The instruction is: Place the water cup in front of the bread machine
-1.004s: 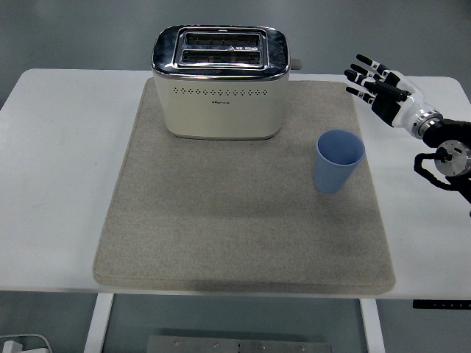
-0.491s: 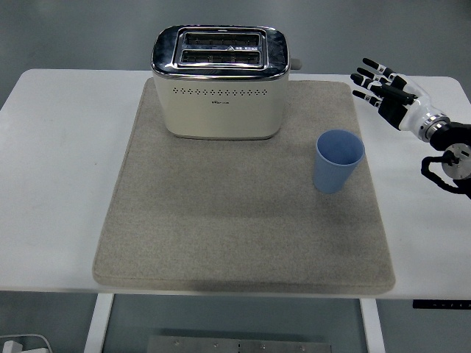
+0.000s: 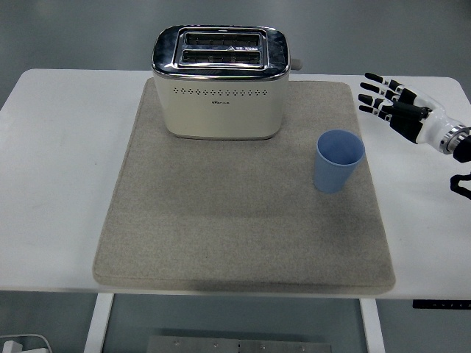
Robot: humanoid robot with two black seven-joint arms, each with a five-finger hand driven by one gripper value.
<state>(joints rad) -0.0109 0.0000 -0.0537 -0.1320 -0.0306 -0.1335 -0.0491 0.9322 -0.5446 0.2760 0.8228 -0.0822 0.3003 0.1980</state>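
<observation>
Head view, table: a white table [image 3: 66, 169] seen from above, its near edge along the bottom of the picture.
Head view, mat: a grey-beige felt mat [image 3: 235, 228] covers most of the tabletop's middle.
Head view, bread machine: a cream two-slot toaster with a shiny chrome top [image 3: 219, 81] stands upright at the far end of the mat, a little left of centre; its long perforated face is turned toward the camera.
Head view, water cup: a light blue cup [image 3: 339, 160] stands upright and open-mouthed on the right part of the mat, nearer the camera than the bread machine and off to its right, well apart from it. Nothing touches it.
Head view, right hand: a black and white hand [image 3: 401, 107] enters from the right edge, above the bare table beyond the mat's right side, apart from the cup.
Head view, fingers: the fingers [image 3: 375, 77] are stretched out and spread, pointing left, with nothing in their hold.
Head view, below the table: floor and a white table leg [image 3: 98, 323] show under the near edge.
</observation>
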